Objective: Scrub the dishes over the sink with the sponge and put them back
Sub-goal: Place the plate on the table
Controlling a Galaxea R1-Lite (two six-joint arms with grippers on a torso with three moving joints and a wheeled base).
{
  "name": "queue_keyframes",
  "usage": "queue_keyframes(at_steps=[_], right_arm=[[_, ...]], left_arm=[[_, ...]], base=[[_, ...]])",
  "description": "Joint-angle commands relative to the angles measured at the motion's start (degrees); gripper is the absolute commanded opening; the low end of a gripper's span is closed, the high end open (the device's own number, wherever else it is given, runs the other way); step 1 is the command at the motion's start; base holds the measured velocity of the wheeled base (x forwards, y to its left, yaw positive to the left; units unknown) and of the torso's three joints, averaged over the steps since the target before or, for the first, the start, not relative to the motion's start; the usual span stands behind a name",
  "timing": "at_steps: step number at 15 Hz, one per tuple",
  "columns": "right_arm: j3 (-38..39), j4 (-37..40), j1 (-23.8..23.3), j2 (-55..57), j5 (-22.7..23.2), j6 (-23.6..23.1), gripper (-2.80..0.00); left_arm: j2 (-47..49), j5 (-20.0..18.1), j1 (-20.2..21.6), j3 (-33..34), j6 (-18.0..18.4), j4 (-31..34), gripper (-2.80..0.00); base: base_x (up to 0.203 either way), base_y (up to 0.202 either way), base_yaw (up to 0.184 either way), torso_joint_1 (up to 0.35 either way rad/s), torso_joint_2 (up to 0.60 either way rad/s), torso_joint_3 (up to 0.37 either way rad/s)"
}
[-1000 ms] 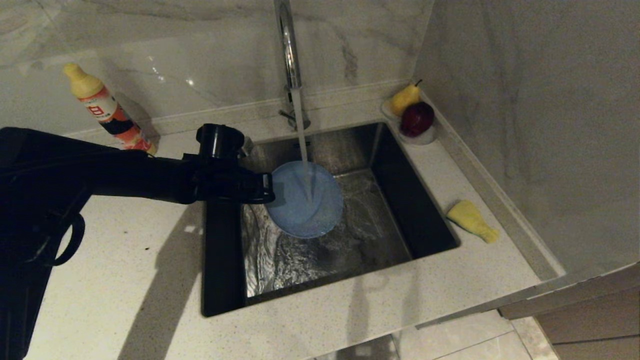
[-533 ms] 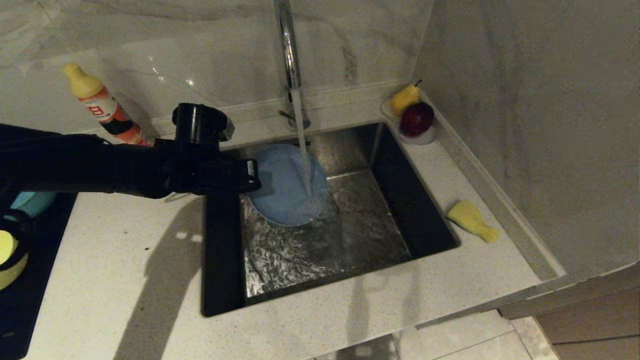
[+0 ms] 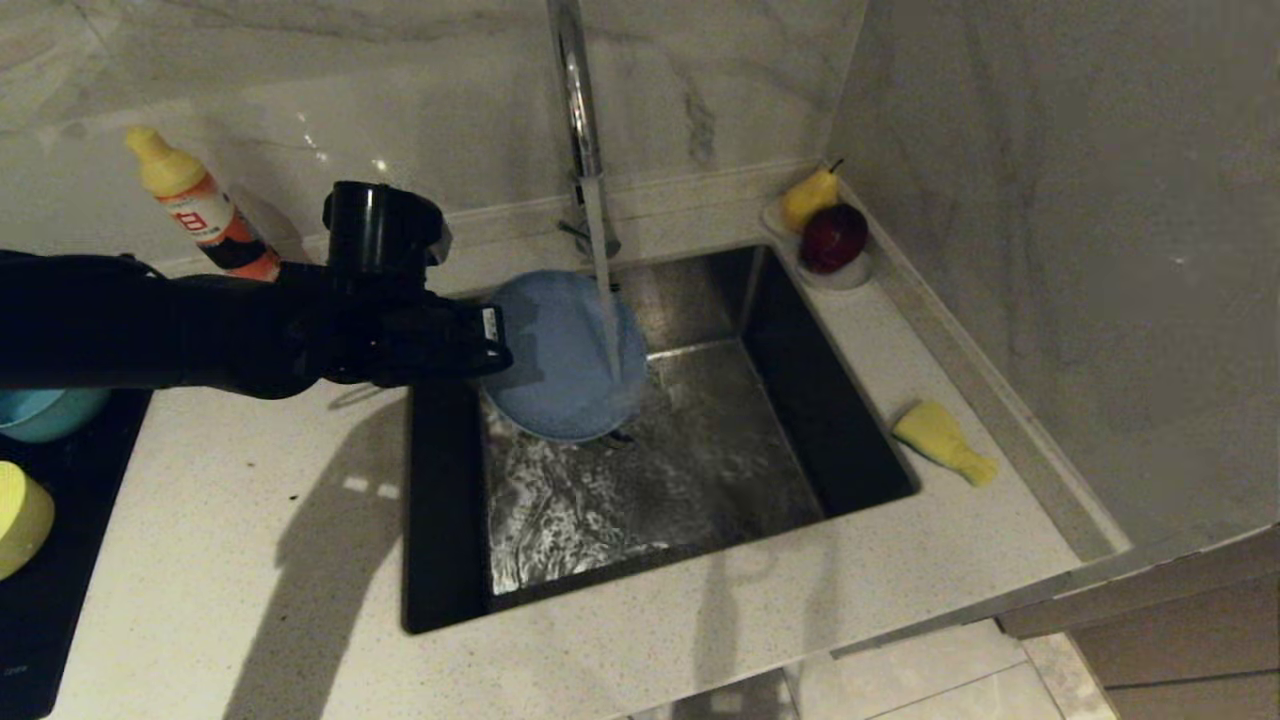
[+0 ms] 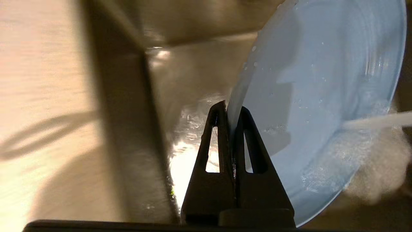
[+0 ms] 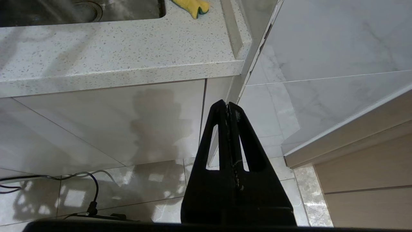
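Left gripper (image 4: 230, 111): fingers pinch the rim of the light-blue plate (image 3: 565, 355), held tilted over the sink (image 3: 660, 440) under the running tap (image 3: 580, 110). Rinse under way; scrub judged not yet done, sponge (image 3: 943, 441) untouched on the surface at right. Right gripper (image 5: 229, 106): fingers pressed together, parked below the surface edge. Count: one plate, one teal bowl (image 3: 45, 412), one yellow bowl (image 3: 20, 517), one sponge.

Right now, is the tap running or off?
Running: a stream falls from the tap onto the light-blue plate that the left gripper holds tilted over the sink.
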Motion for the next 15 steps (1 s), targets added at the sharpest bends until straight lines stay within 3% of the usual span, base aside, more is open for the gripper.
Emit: queue_keyframes(at_steps=[1,4,6,9,10,14,15], right_arm=[[0.0,0.0,0.0,0.1,0.0,0.0,-2.80],[0.0,0.0,0.0,0.1,0.0,0.0,-2.80],[0.0,0.0,-0.1,0.1,0.0,0.0,-2.80],[0.0,0.0,0.0,0.1,0.0,0.0,-2.80],[0.0,0.0,0.0,0.1,0.0,0.0,-2.80],[0.0,0.0,0.0,0.1,0.0,0.0,-2.80],[0.0,0.0,0.0,0.1,0.0,0.0,-2.80]], left_arm=[[-4.1,2.1,0.0,2.5,1.0,-0.1,-2.80],[-7.7,7.0,0.3,5.6,3.2,-0.3,-2.80],[-9.9,8.0,1.0,6.7,3.9,-0.2,-2.80],[-12.4,11.7,1.6,9.6,9.1,-3.3,-2.80],[-12.8,12.4,1.6,12.0,11.5,-7.0,-2.80],[-15.3,15.2,1.6,22.0,27.4,-26.1,-2.80],[-15.7,15.5,1.5,23.7,29.8,-30.0,-2.80]], base=[[0.000,0.000,0.000,0.000,0.00,0.000],[0.000,0.000,0.000,0.000,0.00,0.000],[0.000,0.000,0.000,0.000,0.00,0.000],[0.000,0.000,0.000,0.000,0.00,0.000],[0.000,0.000,0.000,0.000,0.00,0.000],[0.000,0.000,0.000,0.000,0.00,0.000],[0.000,0.000,0.000,0.000,0.00,0.000]])
